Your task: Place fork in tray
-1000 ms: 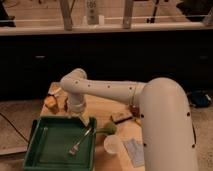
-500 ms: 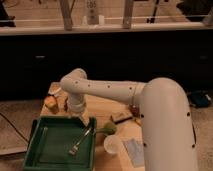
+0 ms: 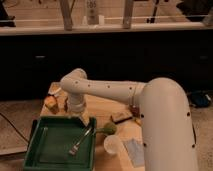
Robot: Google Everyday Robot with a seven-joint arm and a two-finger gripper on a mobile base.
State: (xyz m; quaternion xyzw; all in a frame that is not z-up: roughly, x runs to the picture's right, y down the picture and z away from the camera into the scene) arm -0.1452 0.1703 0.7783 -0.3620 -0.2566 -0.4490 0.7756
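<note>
Surface: light wooden table (image 3: 102, 111), cluttered. Dark cabinet fronts (image 3: 125, 55) run along behind it, with a pale ledge (image 3: 105, 28) on top and window posts above that. Bare floor (image 3: 17, 107) shows off the table's left edge.

Tray (image 3: 52, 142) sits at the front-left corner, long side running along the left edge. Fork (image 3: 83, 139) lies flat inside on the tray bottom, in its right half. It's diagonal, tines toward the front and handle angled up toward the tray's back-right corner.

Arm (image 3: 110, 91) comes in from the right, bends over the back-left part of the table and drops down. Gripper (image 3: 84, 119) hangs over the tray's back-right corner, just above the fork's handle end. Can't tell how far it's open, or whether it touches the handle.

Edges: green object (image 3: 108, 129) is just beside the tray's right rim and white cup (image 3: 112, 144) sits just in front of it. White sheet (image 3: 133, 151) is near the front edge. Yellowish items (image 3: 51, 103) are at the back-left corner, brown block (image 3: 120, 117) mid-table. The tray's left half is open, the strip along its right rim is crowded.
</note>
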